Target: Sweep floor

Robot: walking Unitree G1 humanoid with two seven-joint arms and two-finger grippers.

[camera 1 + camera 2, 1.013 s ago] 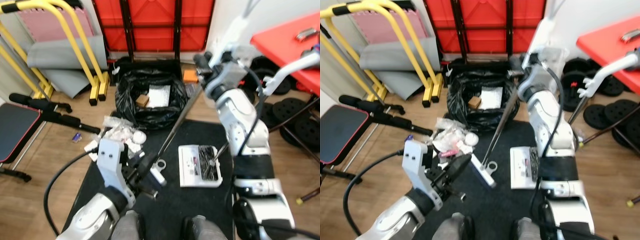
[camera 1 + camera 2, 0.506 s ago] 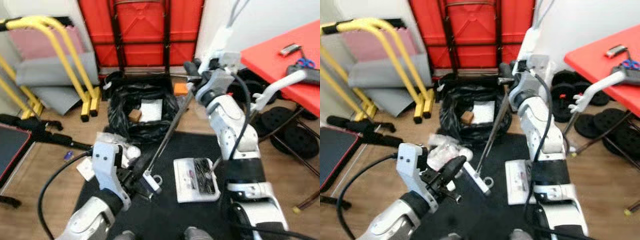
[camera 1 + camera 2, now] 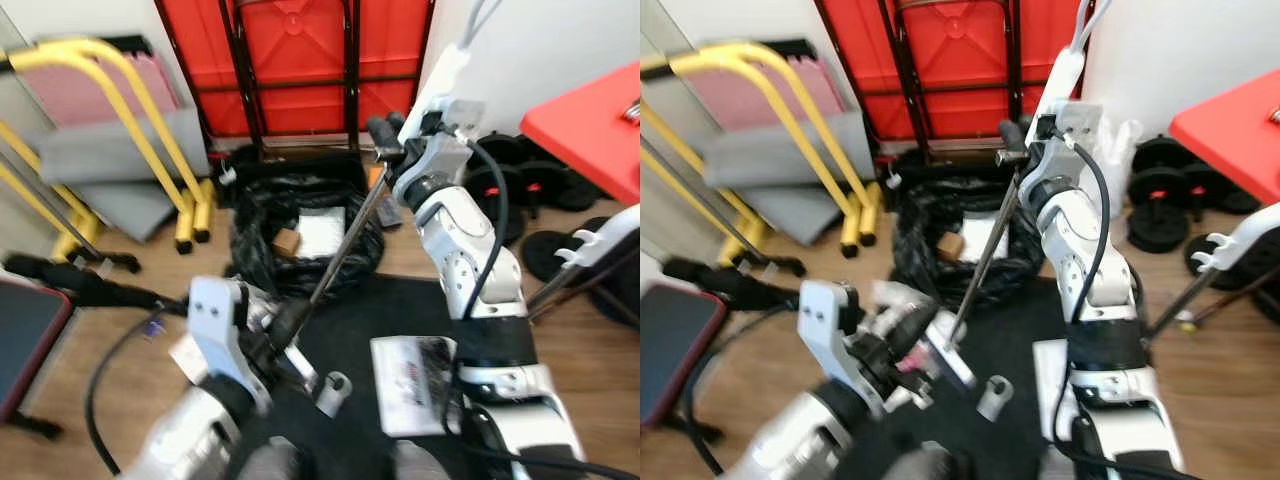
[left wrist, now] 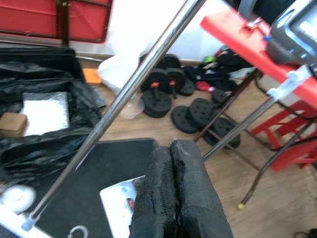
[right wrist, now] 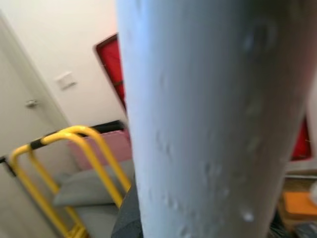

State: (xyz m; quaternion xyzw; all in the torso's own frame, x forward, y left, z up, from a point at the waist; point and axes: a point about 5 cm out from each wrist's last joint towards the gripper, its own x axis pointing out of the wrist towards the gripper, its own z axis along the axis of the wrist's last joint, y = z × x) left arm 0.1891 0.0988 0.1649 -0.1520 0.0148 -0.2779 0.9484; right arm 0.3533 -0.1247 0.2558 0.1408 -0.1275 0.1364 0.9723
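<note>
Your right gripper [image 3: 1025,150] is clamped on the top of the broom handle [image 3: 980,255], whose metal shaft slants down and toward you to the left gripper [image 3: 902,335]. That one sits nearest the low end, its fingers [image 4: 173,198] pressed together beside the shaft (not around it). The black trash bag [image 3: 300,225] lies just beyond it.

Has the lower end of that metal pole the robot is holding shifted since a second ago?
Yes. The pole's lower end has swung toward the robot's left, away from the white tray on the black mat; the gap between them is wider, though the camera moved too.
</note>
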